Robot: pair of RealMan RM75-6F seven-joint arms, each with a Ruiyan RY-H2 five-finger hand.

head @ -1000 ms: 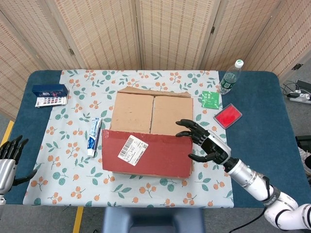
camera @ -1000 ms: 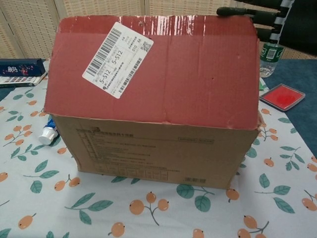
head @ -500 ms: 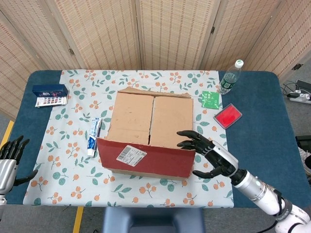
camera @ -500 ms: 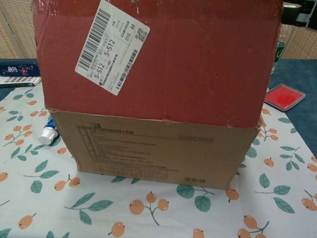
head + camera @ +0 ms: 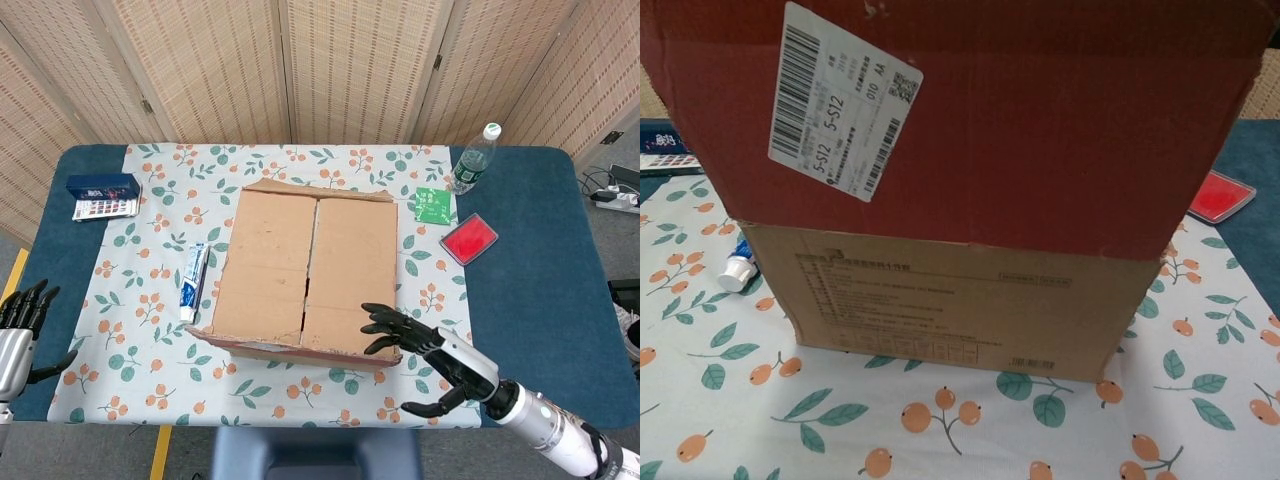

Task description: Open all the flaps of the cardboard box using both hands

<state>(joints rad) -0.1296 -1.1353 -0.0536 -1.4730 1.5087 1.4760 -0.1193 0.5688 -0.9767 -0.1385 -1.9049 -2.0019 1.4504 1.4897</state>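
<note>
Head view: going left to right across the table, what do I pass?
Left hand → paint set → toothpaste → box → green packet → bottle

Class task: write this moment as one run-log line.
front flap: raised toward camera | inner flaps: closed | right hand: at flap's right corner | left hand: idle at table edge

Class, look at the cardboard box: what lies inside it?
Nothing inside shows. Two inner flaps still lie shut across the cardboard box, covering its contents; only the red front flap is lifted.
</note>
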